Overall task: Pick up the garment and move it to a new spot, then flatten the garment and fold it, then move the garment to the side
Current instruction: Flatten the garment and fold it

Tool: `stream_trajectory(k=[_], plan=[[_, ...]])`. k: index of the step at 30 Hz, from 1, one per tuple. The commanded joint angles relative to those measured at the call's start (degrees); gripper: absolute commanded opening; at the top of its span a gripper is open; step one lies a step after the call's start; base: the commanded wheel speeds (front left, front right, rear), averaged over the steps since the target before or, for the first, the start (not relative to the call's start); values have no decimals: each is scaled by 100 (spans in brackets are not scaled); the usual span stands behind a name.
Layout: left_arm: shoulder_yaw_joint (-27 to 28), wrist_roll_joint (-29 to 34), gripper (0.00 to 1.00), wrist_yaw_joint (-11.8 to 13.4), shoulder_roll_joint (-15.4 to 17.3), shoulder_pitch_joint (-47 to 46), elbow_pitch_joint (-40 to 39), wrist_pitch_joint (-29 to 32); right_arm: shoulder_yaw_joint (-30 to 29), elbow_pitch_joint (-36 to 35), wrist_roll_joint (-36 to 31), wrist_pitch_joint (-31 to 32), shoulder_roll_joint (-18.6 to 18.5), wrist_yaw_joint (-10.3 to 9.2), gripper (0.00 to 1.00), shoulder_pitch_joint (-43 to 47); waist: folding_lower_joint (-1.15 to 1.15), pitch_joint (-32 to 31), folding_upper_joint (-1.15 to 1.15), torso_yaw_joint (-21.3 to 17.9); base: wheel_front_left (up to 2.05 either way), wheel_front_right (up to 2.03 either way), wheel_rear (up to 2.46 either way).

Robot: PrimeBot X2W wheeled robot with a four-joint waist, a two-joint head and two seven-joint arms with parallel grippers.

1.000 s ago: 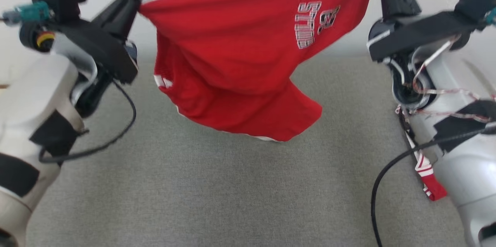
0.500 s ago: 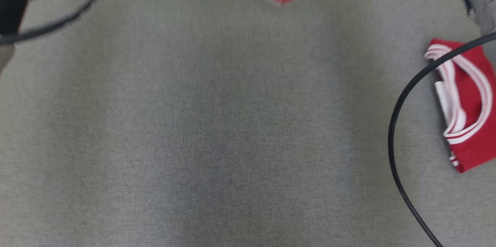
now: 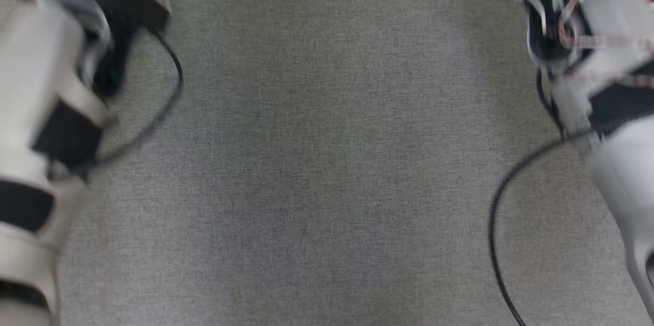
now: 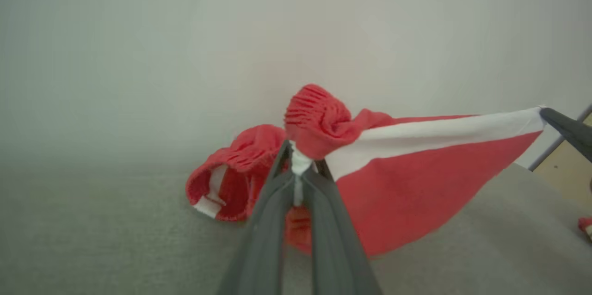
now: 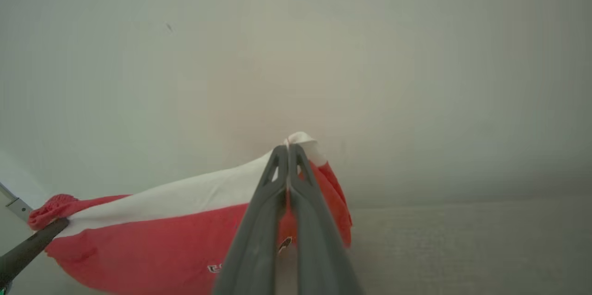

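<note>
Head view, setting: A grey woven surface [image 3: 327, 162] spreads across the middle of a motion-blurred frame.
Head view, arms: The pale left forearm [image 3: 36, 86] runs up the left edge and the pale right forearm [image 3: 618, 162] up the right edge. Both carry black patches.
Head view, cables: A black cable [image 3: 171, 86] loops off the left arm. A second black cable [image 3: 498, 224] curves down over the surface from the right arm.
Left wrist view, grip: The left gripper [image 4: 300, 158] is clamped tight on a bunched corner of the red garment [image 4: 416, 179]. A knot of ribbed red cloth pokes out past its tips.
Left wrist view, garment: The garment hangs in the air above the grey surface. Its white band [image 4: 439, 135] is pulled taut to the right, where the right gripper [image 4: 562, 126] pinches the far corner.
Left wrist view, sleeve: A red sleeve opening [image 4: 222, 179] edged in white droops left of the fingers. Whether it touches the surface cannot be told.
Left wrist view, backdrop: A pale wall [image 4: 185, 54] stands behind.
Right wrist view, grip: The right gripper's jaws are pressed together on the white-banded corner.
Right wrist view, garment: The cloth runs left and downward to the left gripper's dark tip. Pale lettering [image 5: 213, 268] shows near the bottom edge.
</note>
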Motion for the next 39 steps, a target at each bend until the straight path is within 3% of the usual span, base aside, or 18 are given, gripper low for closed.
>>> stream_trajectory(k=[1, 7, 12, 21, 39], plan=[[104, -75, 0, 2, 41, 571, -196, -18, 234, -257, 357, -4, -268, -1, 0, 482, -2, -58, -2, -11, 0, 0, 0], [252, -222, 0, 2, 16, 1720, -470, -16, 453, -843, 1153, -6, -804, -2, 0, 1451, -2, -262, -2, -22, 0, 0, 0], [598, -241, 0, 2, -175, 2807, -550, 2, 740, -1281, 1421, -7, -1059, -4, 0, 2301, -2, -597, -2, -46, 0, 0, 0], [1190, -92, 0, 1, -501, 4148, -726, 10, 1029, -1564, 1669, -6, -1035, -4, 0, 3445, -2, -1314, -2, -84, 0, 0, 0], [1167, 358, 0, 0, -661, 6029, -1115, -10, 1512, -1619, 1965, -5, -1150, -4, 0, 4941, -2, -2901, -2, -131, 0, 0, 0]])
